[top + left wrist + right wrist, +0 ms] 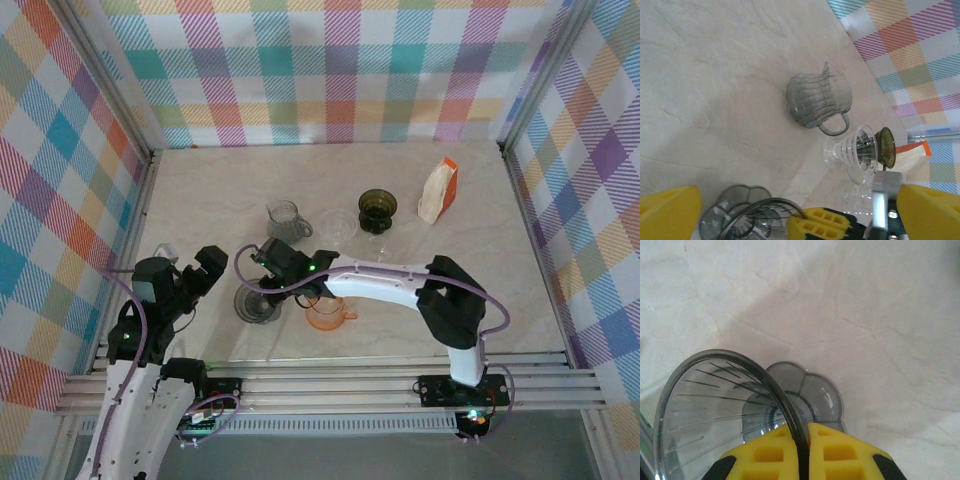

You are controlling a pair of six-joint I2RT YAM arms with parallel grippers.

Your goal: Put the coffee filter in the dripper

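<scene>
pinching grey dripper (710,410) by its rim between right jaws

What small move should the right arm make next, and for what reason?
Probably lift the grey dripper a little and set it on the orange server. The right gripper is shut on the dripper's rim, and the server stands right beside it.

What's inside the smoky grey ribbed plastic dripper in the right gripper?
Inside the dripper only ribs and the bottom opening show, no paper filter. The right gripper, shut on its rim, hides part of the near inner wall.
</scene>
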